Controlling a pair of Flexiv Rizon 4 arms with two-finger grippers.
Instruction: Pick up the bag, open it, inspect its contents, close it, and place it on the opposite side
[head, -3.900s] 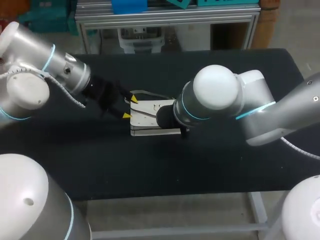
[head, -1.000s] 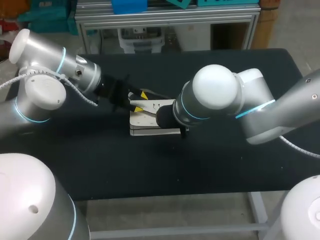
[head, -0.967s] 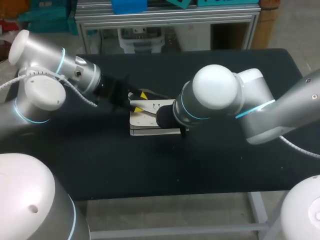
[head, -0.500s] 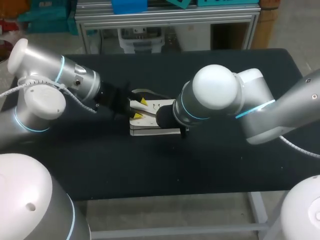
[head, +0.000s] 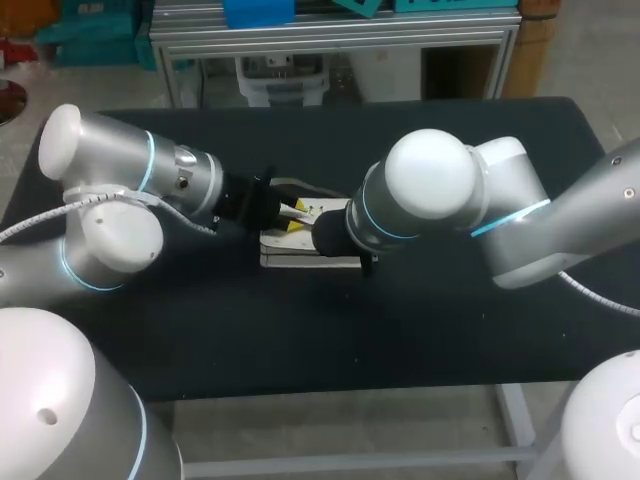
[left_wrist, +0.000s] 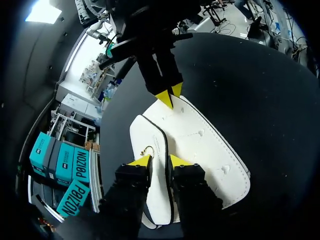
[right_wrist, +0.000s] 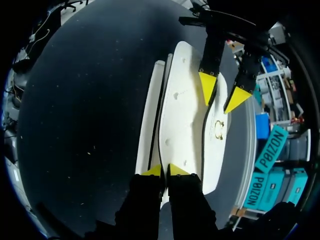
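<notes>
Now swung in from the side, the left jaws stand slightly spread astride the flap edge of the flat white black-trimmed bag (left_wrist: 200, 145), beside its gold ring clasp (left_wrist: 147, 150), mid black tabletop (head: 420, 330), while the right jaws pinch its far end, apparently readying the opening.

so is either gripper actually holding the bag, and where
The right gripper is pinched shut on the end edge of the flat white bag with black trim. The left gripper straddles its flap edge, open, holding nothing.
</notes>
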